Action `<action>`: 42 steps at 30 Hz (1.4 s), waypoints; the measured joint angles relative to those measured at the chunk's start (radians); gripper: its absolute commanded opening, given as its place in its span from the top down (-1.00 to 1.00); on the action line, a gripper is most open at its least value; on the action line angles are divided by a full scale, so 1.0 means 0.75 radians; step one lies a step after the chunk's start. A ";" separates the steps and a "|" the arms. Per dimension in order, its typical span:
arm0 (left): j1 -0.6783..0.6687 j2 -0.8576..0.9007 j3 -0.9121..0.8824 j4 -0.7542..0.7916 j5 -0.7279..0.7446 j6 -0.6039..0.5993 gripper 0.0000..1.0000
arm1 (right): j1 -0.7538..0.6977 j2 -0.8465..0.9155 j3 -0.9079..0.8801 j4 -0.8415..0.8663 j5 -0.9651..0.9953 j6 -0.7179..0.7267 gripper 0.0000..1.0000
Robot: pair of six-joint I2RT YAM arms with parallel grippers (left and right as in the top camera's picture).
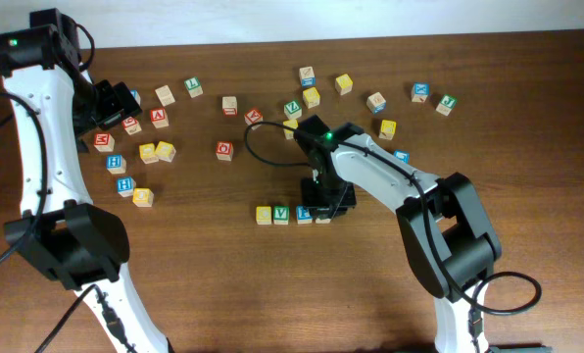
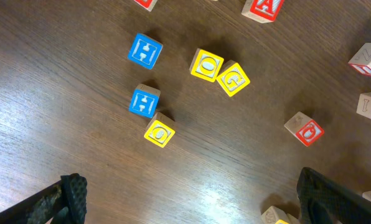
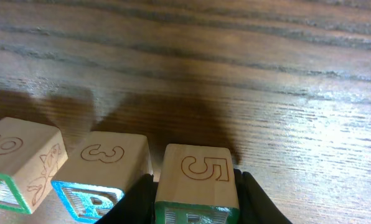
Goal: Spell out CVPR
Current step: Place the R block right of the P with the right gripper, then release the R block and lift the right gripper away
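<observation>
Green block (image 3: 197, 180) at right end of row (image 1: 282, 214), just beside blue P block (image 3: 104, 174), clamped in right hand (image 1: 327, 204), left hand (image 2: 188, 199) spread wide above scattered blocks (image 2: 207, 65) on table (image 1: 370, 284)

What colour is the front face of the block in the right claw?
Green; the block shows it best in the right wrist view.

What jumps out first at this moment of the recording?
The right hand grips a green-faced block at the end of a short row mid-table, beside a blue P block. Scattered blocks litter the far side of the table, with the left hand open above some.
</observation>
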 measured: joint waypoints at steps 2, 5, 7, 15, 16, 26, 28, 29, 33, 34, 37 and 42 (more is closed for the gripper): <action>0.000 0.000 0.001 0.000 0.000 0.000 -0.98 | -0.001 0.000 0.000 0.026 -0.027 0.001 0.42; 0.000 0.000 0.001 0.000 0.001 0.000 -0.98 | 0.000 0.000 0.000 0.034 -0.049 0.002 0.42; 0.000 0.000 0.000 0.000 0.000 0.000 -0.98 | -0.001 0.000 0.000 0.027 -0.054 0.001 0.42; 0.000 0.000 0.000 0.000 0.000 0.000 -0.98 | -0.001 0.000 0.000 -0.009 -0.053 -0.006 0.14; 0.000 0.000 0.000 0.000 0.001 0.000 -0.98 | -0.001 0.000 0.000 -0.022 -0.053 -0.010 0.14; 0.000 0.000 0.001 0.000 0.000 0.000 -0.98 | -0.095 -0.006 0.539 -0.454 0.053 -0.138 0.13; 0.000 0.000 0.000 -0.001 0.000 0.000 -0.98 | -0.143 -0.023 0.709 -0.557 0.080 -0.181 0.13; 0.000 0.000 0.000 -0.001 0.000 0.000 -0.98 | -0.172 -0.027 0.763 -0.611 0.109 -0.191 0.14; 0.000 0.000 0.001 0.000 0.000 0.000 -0.98 | -0.439 -0.051 0.856 -0.868 0.158 -0.284 0.31; 0.000 0.000 0.000 -0.001 0.000 0.000 -0.98 | -0.476 -0.081 0.856 -0.882 0.159 -0.317 0.30; 0.000 0.000 0.000 0.000 0.000 0.000 -0.98 | -0.512 -0.340 0.828 -0.888 0.193 -0.358 0.30; 0.000 0.000 0.000 0.002 0.001 0.000 -0.98 | -0.581 -0.554 0.437 -0.737 0.271 -0.359 -0.16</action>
